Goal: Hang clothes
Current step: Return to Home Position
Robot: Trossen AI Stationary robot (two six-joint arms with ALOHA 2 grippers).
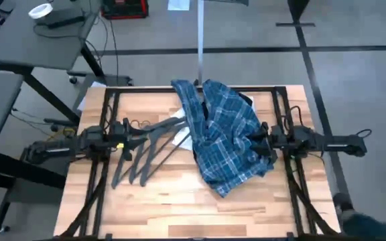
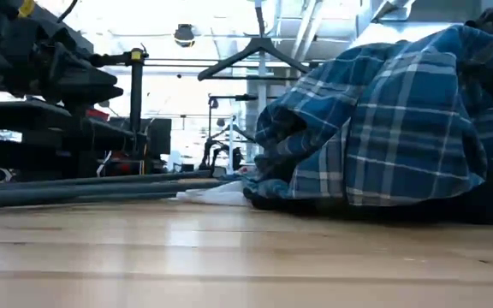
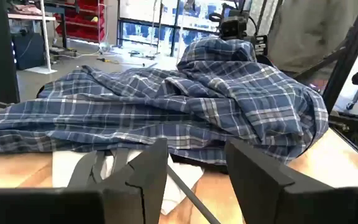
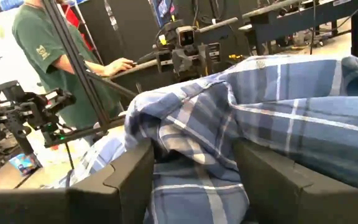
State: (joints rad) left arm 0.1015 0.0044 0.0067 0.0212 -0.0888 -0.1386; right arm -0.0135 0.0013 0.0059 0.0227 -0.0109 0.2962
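High view, table: the wooden table [image 1: 179, 201] carries a heap of clothes and loose hangers.
High view, plaid shirt: the plaid shirt [image 1: 226, 134] is crumpled in a mound right of centre, lying on top of the other garments.
High view, white top: a corner of the white top [image 1: 183, 138] shows at the shirt's left edge.
High view, hangers: the hangers [image 1: 146, 150] lie flat and fanned out, left of the shirt.
High view, arms: the left pincer [image 1: 122, 142] is over the hanger hooks. The right pincer [image 1: 263, 142] is at the shirt's right edge.
Low view, plaid shirt: the plaid shirt [image 2: 383, 128] is piled high on the right, with the white top [image 2: 216, 195] flat at its foot. The hangers [image 2: 84, 184] lie on the left.
Left wrist view, left pincer: the left pincer [image 3: 197, 177] is released, fingers spread and nothing between them.
Left wrist view, clothes: the plaid shirt [image 3: 185, 106] lies just ahead. A dark strip under its edge is the black top [image 3: 194, 163], as far as can be told.
Right wrist view, right pincer: the right pincer [image 4: 194, 180] is released, fingers wide apart, with a fold of plaid shirt [image 4: 291, 124] lying between them ungripped.
Right wrist view, room: a person [image 4: 48, 56] in a green shirt stands beyond the table.
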